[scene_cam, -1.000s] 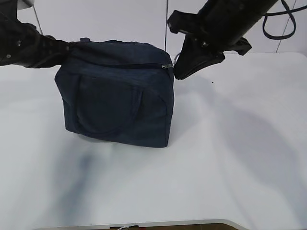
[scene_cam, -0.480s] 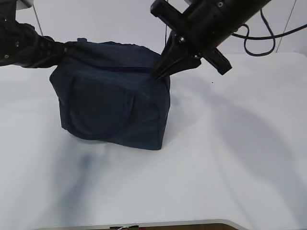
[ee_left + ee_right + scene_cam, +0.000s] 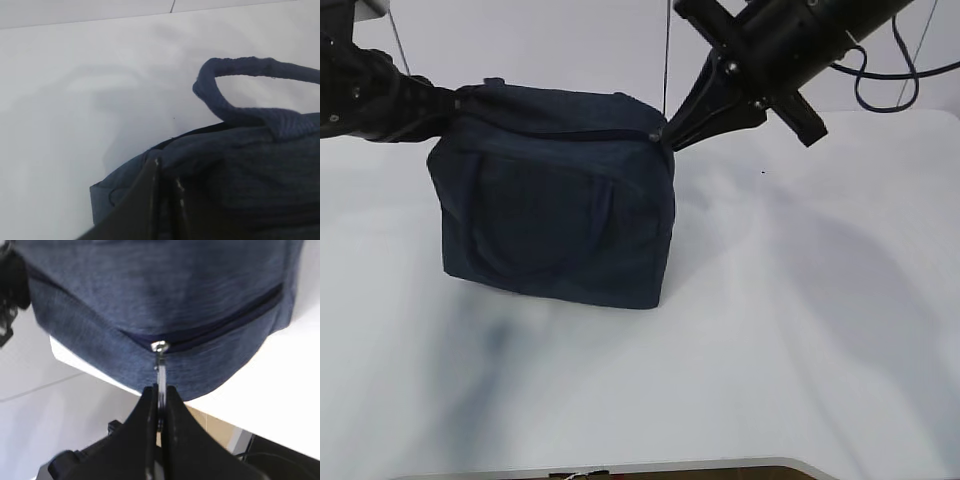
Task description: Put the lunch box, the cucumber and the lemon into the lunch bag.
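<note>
At the lunch bag (image 3: 555, 215), the right end effector (image 3: 159, 392) pinches its zipper pull (image 3: 160, 374); the left end effector (image 3: 165, 172) clamps the bag's fabric.

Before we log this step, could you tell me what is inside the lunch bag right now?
Nothing inside can be seen: the lunch bag is zipped shut. The right gripper pinches the zipper pull, and the left gripper clamps the bag's fabric at its other end.

My right gripper (image 3: 159, 405) clamped on zipper pull (image 3: 160, 371), arm slanting in from upper right. My left gripper (image 3: 167, 195) pinching bag fabric (image 3: 240, 165), arm extending from left.
</note>
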